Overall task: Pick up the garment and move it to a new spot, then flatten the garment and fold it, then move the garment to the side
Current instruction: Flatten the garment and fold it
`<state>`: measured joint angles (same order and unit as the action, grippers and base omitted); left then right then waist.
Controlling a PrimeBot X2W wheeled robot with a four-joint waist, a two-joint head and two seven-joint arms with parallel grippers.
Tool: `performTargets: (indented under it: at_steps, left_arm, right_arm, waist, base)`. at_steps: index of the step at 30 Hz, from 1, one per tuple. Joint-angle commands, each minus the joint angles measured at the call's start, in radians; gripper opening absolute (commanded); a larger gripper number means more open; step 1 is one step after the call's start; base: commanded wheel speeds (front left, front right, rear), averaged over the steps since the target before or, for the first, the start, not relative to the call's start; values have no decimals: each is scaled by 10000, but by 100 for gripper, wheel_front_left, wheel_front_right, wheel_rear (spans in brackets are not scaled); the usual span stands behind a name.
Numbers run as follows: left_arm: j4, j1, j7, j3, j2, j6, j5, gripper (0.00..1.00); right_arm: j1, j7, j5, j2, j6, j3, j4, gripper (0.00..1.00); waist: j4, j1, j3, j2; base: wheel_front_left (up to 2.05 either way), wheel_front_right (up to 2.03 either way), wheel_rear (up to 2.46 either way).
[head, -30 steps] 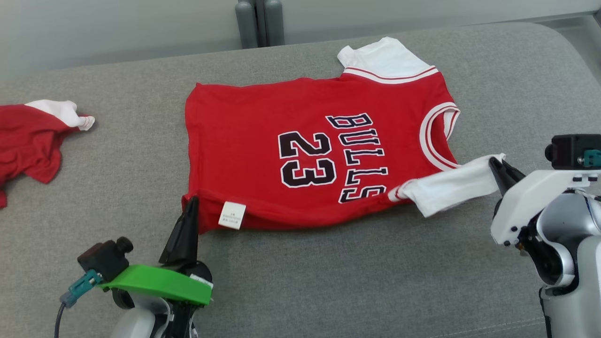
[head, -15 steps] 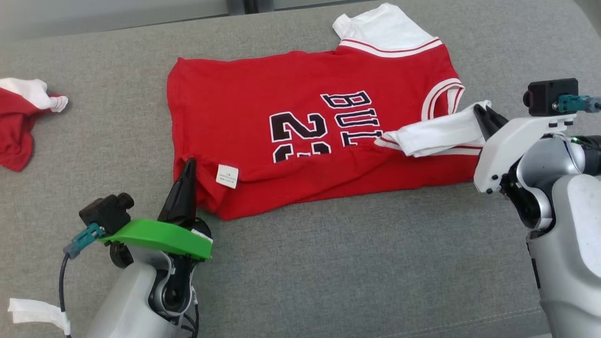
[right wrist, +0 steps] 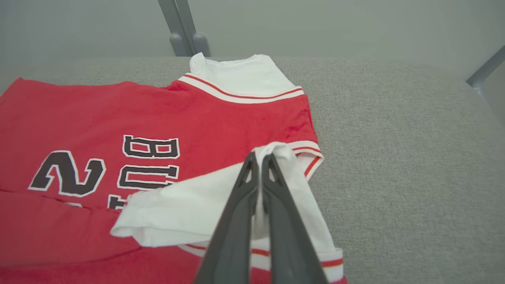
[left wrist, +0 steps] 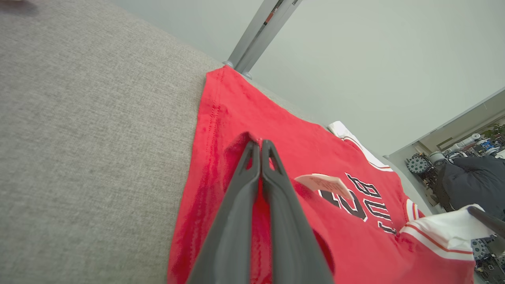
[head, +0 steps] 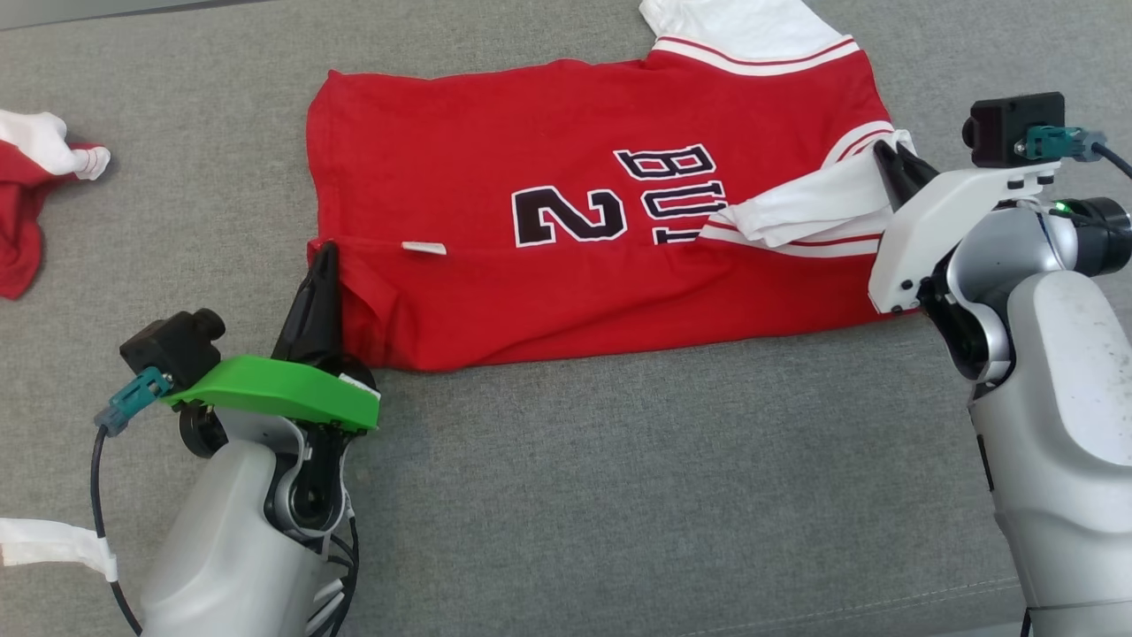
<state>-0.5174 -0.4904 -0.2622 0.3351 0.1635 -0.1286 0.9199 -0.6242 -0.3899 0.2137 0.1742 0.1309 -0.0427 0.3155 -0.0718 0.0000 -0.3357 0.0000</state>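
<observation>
- Long axis of the jersey (head: pixel 495 124) runs left-right across the cushion (head: pixel 619 495); its far edge lies beyond both grippers.
- Left gripper (head: pixel 324 258) pinches the hem corner (head: pixel 352 276); right gripper (head: pixel 887 157) pinches the white sleeve (head: pixel 814 208).

Likely a robotics lab, grey padded work surface (head: pixel 619 495), bare pale wall (left wrist: pixel 355 59), wheeled machinery (left wrist: pixel 416 164) cluttered beyond an opening

left gripper (head: pixel 325 255): dark tapered fingers (head: pixel 311 310), green bracket (head: pixel 283 398)
right gripper (head: pixel 884 155): dark tapered fingers (head: pixel 904 170), white bracket (head: pixel 929 221)
wrist cameras (head: pixel 172 341): black boxes, teal plugs (head: pixel 128 402), black cable (head: pixel 95 495) on left
forearms (head: pixel 221 540): pale grey shells
</observation>
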Motion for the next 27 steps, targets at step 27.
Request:
performTargets:
  at_steps: [27]
  left_arm:
    - [688,2145,189,102,-240,1019,-5040,100]
  right_arm:
    - [2765,-999,-254,-221,-4,1891,-933,100]
  waist:
    - [-147,0,1294,0]
  base:
    - [0,0,0]
